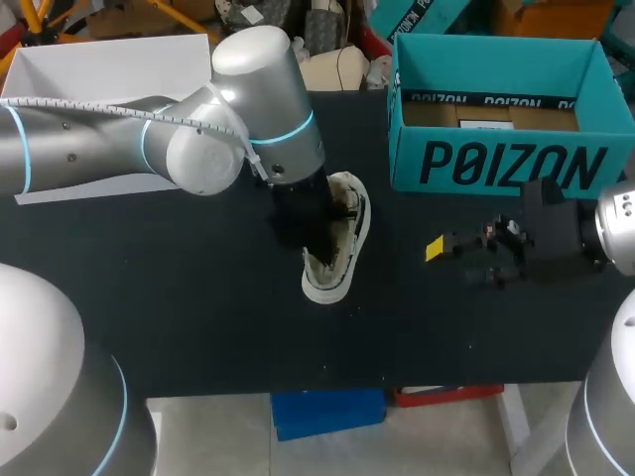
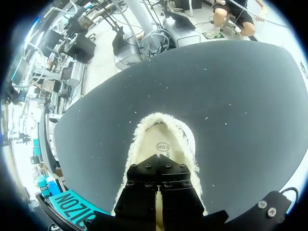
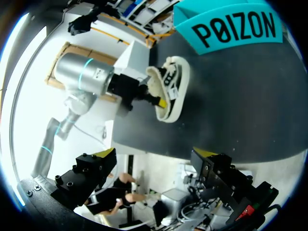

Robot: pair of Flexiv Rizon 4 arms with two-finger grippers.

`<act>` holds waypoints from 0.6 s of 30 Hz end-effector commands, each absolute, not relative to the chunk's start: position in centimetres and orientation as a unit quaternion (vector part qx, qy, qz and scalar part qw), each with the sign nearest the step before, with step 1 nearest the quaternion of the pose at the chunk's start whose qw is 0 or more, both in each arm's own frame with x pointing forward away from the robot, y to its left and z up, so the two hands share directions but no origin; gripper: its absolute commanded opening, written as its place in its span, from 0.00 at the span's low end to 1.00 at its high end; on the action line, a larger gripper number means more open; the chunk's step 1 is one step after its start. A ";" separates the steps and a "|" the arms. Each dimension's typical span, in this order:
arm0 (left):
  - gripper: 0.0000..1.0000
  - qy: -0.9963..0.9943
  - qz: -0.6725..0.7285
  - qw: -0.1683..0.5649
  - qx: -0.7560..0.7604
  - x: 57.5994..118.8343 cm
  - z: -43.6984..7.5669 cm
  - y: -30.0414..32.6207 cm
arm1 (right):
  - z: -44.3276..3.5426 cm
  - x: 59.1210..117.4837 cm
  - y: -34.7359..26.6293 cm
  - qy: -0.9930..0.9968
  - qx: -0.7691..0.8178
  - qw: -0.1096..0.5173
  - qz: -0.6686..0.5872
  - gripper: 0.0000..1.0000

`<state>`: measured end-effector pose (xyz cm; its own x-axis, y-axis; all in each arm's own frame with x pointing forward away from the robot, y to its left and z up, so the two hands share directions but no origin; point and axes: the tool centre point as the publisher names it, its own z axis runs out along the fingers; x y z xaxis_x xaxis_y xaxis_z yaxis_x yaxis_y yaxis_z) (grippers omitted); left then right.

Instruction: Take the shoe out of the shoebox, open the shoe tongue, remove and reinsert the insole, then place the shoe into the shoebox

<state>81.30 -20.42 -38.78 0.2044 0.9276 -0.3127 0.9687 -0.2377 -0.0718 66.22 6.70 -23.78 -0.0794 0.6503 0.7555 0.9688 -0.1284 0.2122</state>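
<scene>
Black matte surface (image 1: 198,307), flat, dotted with small pale specks that are plainest in the left wrist view. Light even and diffuse. Shadows on it soft-edged, short and faint.

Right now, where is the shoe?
In the head view, the shoe lies on the black table near the middle, outside and left of the teal shoebox, with the left gripper at its opening.

Bright, even overhead light. Dark surface (image 1: 179,297) is matte and swallows shadows. White highlights on left arm (image 1: 253,55) casing. Shoe (image 2: 161,130) lining near clipped in left wrist view. Right wrist view blown out at left; straight edges bend near both wrist rims.
</scene>
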 end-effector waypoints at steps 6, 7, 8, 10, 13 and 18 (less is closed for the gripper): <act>0.00 0.660 -0.224 0.131 0.705 83.2 -31.4 -19.0 | -23.7 66.2 6.7 -0.627 -0.646 0.208 -0.383 1.00; 0.00 0.666 -0.230 0.146 0.694 83.7 -30.5 -19.0 | -23.7 66.2 6.7 -0.627 -0.646 0.208 -0.383 1.00; 0.00 0.673 -0.234 0.157 0.684 84.1 -30.0 -19.0 | -23.7 66.2 6.7 -0.627 -0.646 0.208 -0.383 1.00; 0.00 0.685 -0.241 0.176 0.665 85.0 -29.0 -19.1 | -23.7 66.2 6.7 -0.627 -0.646 0.208 -0.383 1.00; 0.00 0.699 -0.226 0.202 0.647 86.5 -28.2 -19.2 | -23.7 66.2 6.7 -0.627 -0.646 0.208 -0.383 1.00; 0.00 0.730 -0.187 0.235 0.614 89.2 -27.9 -19.8 | -23.7 66.2 6.7 -0.627 -0.646 0.208 -0.383 1.00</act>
<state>89.32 -19.24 -27.69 -0.1310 0.8030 -0.5814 0.9898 0.1386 -0.0316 66.22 6.70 -23.77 -0.0794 0.6503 0.7555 0.9688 -0.1283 0.2122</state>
